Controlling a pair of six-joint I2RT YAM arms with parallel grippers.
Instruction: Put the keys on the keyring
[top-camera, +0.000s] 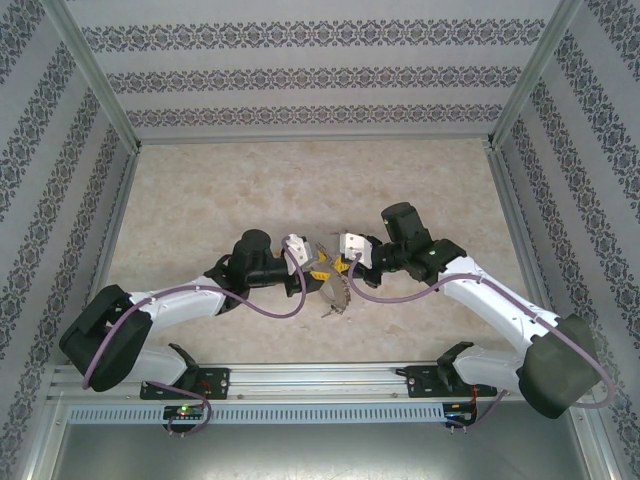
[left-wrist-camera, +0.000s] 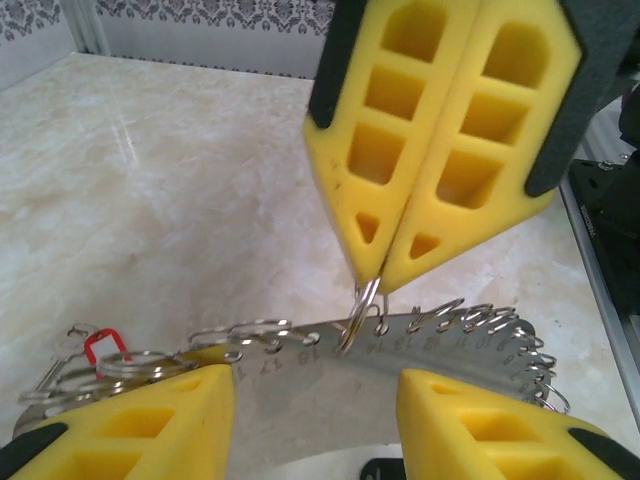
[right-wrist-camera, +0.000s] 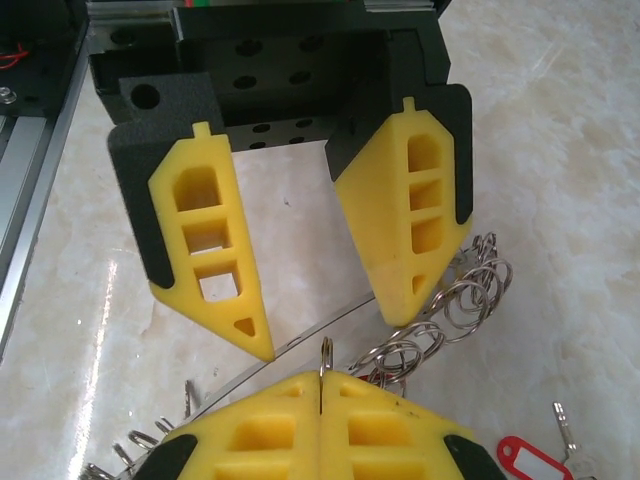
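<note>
Setting: pale marbled table (top-camera: 200, 200) inside a booth of patterned walls (top-camera: 320, 80), and both arms meet nose to nose at the centre of the top view.
Keyring: the keyring (left-wrist-camera: 300, 390) is a curved flat metal band with a row of small rings along its edge. It sits between the two claws and runs across the lower half of the left wrist view.
Right claw: the right gripper (left-wrist-camera: 372, 280) comes down from the top of the left wrist view with its pads pressed flat together. It has one small split ring (left-wrist-camera: 362, 312) nipped at the very tips, and that ring hangs through the band.
Left claw: the left gripper (right-wrist-camera: 330, 330) stands about half open, one finger on each side of the frame, with the band passing across the gap. Nothing is visibly clamped between its pads, and I cannot tell whether the tips bear on the band.
Keys: one of the keys (right-wrist-camera: 566, 428), with its red tag (right-wrist-camera: 525, 455), lies on the table at the lower right of the right wrist view. It is just beyond the cluster of rings and not visibly threaded on anything.
Step in hand: by my reading, the right claw is presenting and steadying a single ring on the band, and no key is going on yet.
Next move calls for: a pinch on the band, most likely from the free left claw. The right claw's grip has to stay firm, because the thin ring could easily twist out of soft pads.
</note>
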